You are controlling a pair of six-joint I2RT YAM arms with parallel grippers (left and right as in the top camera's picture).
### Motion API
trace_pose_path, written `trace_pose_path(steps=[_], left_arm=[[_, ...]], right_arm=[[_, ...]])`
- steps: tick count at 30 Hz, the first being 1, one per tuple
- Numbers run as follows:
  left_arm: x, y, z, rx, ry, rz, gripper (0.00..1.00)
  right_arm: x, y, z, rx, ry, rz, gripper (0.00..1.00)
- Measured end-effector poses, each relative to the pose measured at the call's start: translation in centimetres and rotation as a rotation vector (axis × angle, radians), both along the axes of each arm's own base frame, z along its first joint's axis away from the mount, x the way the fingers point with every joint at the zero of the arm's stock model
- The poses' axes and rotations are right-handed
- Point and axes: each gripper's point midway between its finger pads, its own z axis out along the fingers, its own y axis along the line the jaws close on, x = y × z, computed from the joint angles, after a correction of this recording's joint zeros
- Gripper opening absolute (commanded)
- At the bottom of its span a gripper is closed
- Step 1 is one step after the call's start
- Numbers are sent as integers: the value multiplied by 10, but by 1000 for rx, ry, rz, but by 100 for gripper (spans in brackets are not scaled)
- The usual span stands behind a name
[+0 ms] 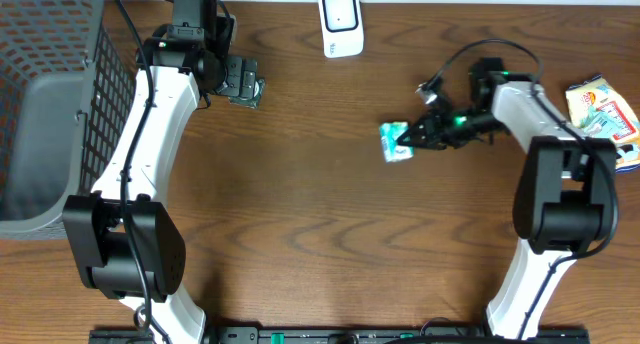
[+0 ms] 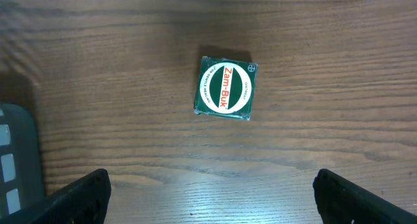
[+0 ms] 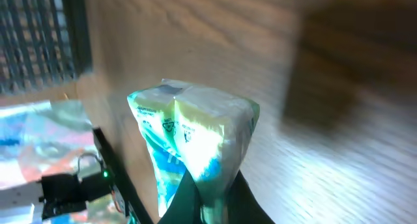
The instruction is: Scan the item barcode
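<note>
Table (image 1: 300,204): dark brown, wavy wood grain.
Packet (image 1: 395,142): white, teal-green and blue print.
Square tin (image 2: 226,88): dark green, white oval, red lettering.
Scanner (image 1: 341,23): white, dark window.
Basket (image 1: 60,44): grey, grid mesh.
Pouch (image 1: 605,112): yellow and orange, red and blue markings.
Arms (image 1: 155,124): white with black joints.

You have the white scanner (image 1: 340,23) at the far edge of the wooden table (image 1: 300,214). Below and to the right of it, your right gripper (image 1: 407,136) is pinched onto a small teal-and-white packet (image 1: 393,143). Left of the scanner, your left gripper (image 1: 245,83) hangs over the wood. Far left of the scanner stands a grey mesh basket (image 1: 45,44), and far right lie colourful snack packets (image 1: 605,112)
</note>
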Motion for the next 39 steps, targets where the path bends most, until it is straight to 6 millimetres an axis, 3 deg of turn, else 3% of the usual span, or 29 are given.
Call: trace_pose_path(steps=[1,5,8,13,17,23,28,36,38,39], left_arm=[[0,0,0,0,0,0,98],[0,0,0,0,0,0,98],[0,0,0,0,0,0,98],[0,0,0,0,0,0,97],[0,0,0,0,0,0,98],[0,0,0,0,0,0,98],[0,0,0,0,0,0,98],[0,0,0,0,0,0,98],[0,0,0,0,0,0,98],[0,0,0,0,0,0,98]], right_arm=[[2,-11,-3,-26,2,-21,3],[3,-44,-21,-171,41,-75,29],[0,-55,-32,-276,75,-89,63],[2,-58,-40,-361,79,-101,61],[2,-56,-41,-369,91,-108,47],[3,-48,-41,-367,98,-118,45],[4,-48,-46,-431,107,-132,19],[7,-49,-49,-458,98,-148,27],[8,-49,-52,-459,89,-150,27],[8,-49,-53,-458,87,-151,20]])
